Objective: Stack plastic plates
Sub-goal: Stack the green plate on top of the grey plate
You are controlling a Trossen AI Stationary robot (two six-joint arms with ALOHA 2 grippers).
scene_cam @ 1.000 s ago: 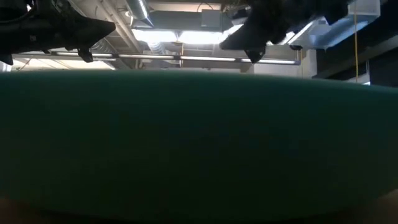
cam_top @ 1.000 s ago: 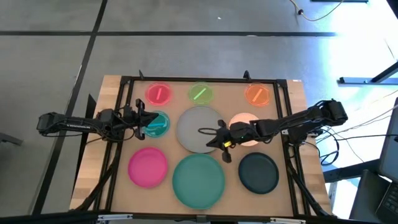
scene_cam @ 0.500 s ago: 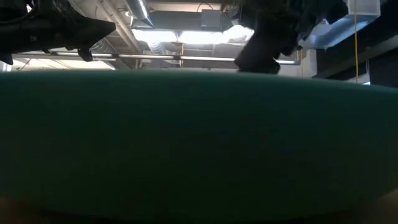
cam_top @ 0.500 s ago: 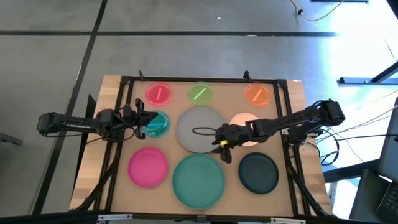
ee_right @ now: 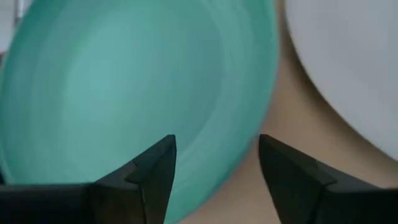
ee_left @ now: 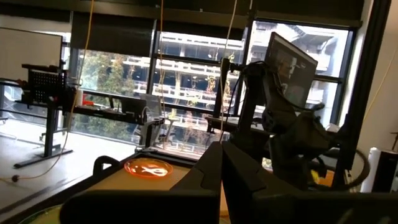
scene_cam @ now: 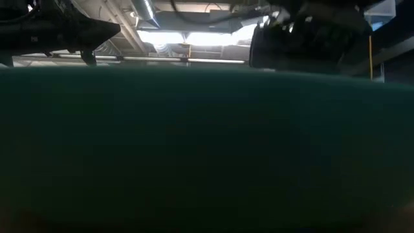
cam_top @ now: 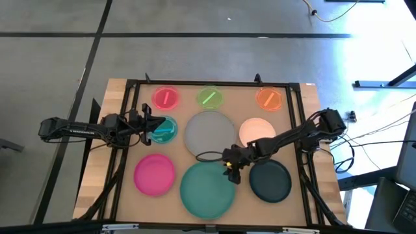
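Observation:
Several plastic plates lie flat on the table, each apart from the others. They are the large grey plate, large teal plate, pink plate, cream plate, dark plate, and the small red plate, green plate, orange plate and teal plate. My right gripper hangs open over the large teal plate's far right rim; one finger stands over the plate, the other over bare table, touching nothing. My left gripper waits shut above the small teal plate.
A black frame runs around the work area on the wooden table. In the low view the large teal plate's near rim fills most of the picture. A strip of bare table separates the teal and grey plates.
My right gripper has moved from over the grey plate toward the table's near edge and now stands at the large teal plate's far right rim. No plate has moved.

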